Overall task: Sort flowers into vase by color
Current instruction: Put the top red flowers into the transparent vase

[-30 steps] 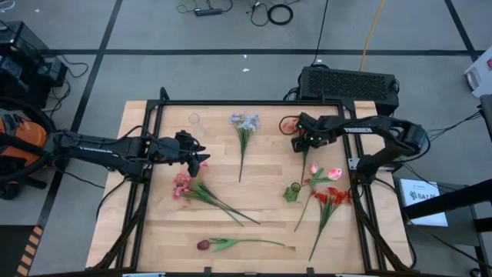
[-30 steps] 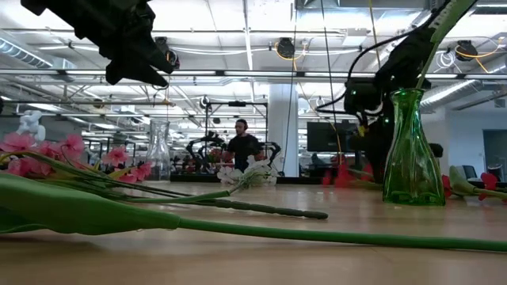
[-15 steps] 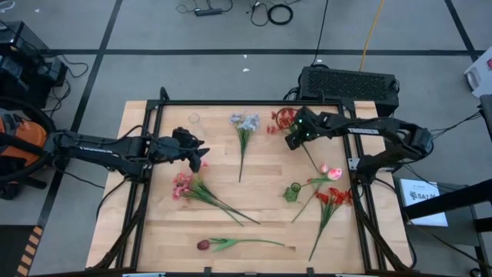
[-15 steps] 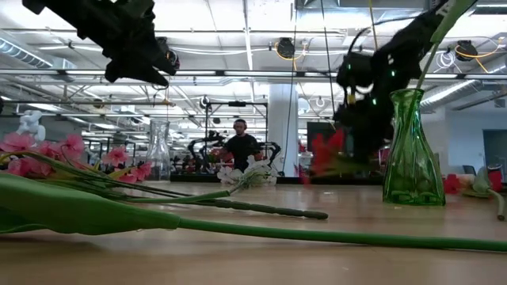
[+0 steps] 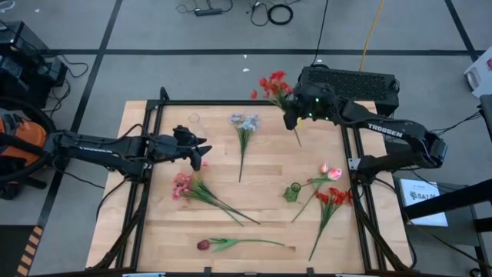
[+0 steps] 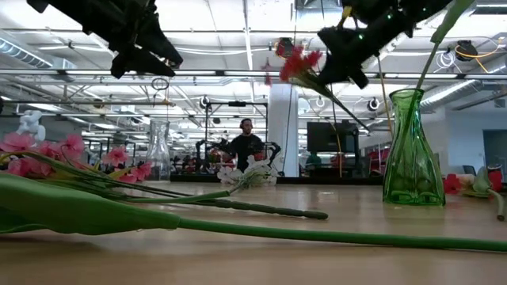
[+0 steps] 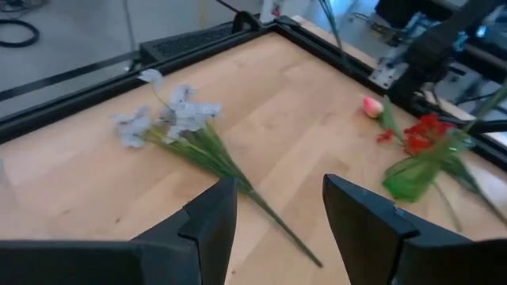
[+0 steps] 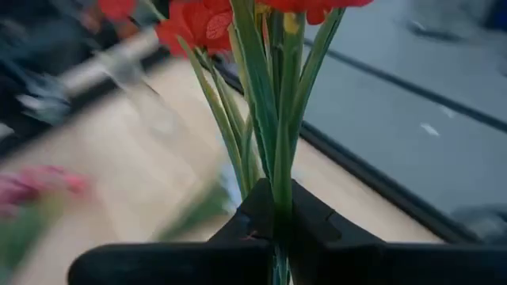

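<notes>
The right gripper (image 5: 293,117) is raised over the table's (image 5: 269,208) far edge, fingers clamped on the stem of a red flower cluster (image 5: 274,84) held aloft, blossoms beyond the edge. The left gripper (image 5: 201,151) hovers above the pink blossoms (image 5: 182,185), fingers parted and empty. The green vase (image 5: 293,191) stands at right.

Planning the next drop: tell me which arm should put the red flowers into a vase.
Right. The right gripper is shut on the red flowers, lifted above the table's far edge. The left gripper hangs open and empty above the pink flowers.
</notes>
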